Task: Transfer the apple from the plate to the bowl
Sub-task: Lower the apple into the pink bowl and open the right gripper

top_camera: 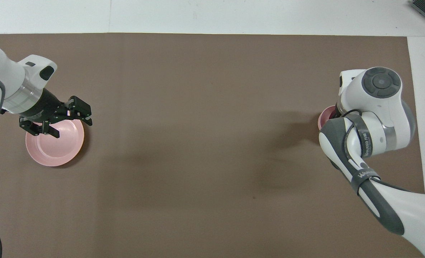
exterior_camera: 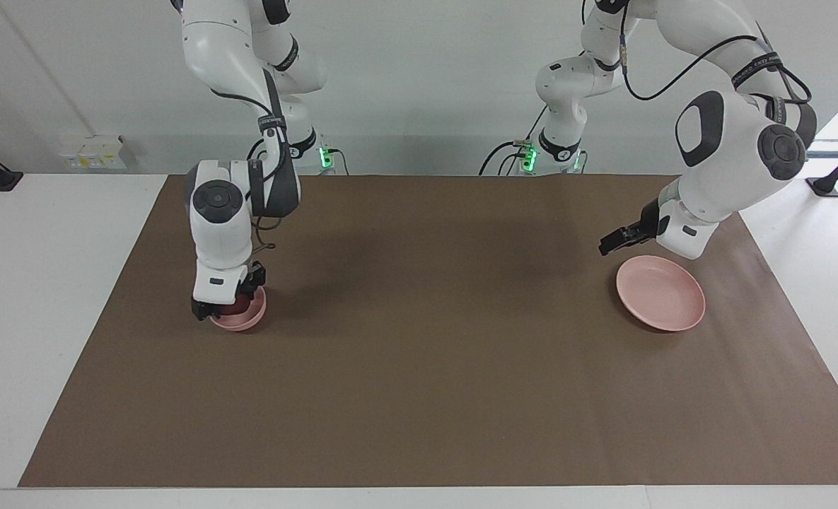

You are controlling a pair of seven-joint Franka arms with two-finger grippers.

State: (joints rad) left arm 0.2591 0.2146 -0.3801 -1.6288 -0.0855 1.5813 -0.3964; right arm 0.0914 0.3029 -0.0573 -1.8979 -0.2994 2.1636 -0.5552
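The pale pink bowl stands toward the right arm's end of the table. My right gripper is lowered into it from above. Something dark red, the apple, shows inside the bowl at the gripper's tip. In the overhead view the right arm's hand covers all but a sliver of the bowl, and the apple is hidden. The wide pink plate lies toward the left arm's end with nothing on it; it also shows in the overhead view. My left gripper hangs open and empty over the plate's rim.
A brown mat covers most of the white table. Nothing else lies on it between the bowl and the plate.
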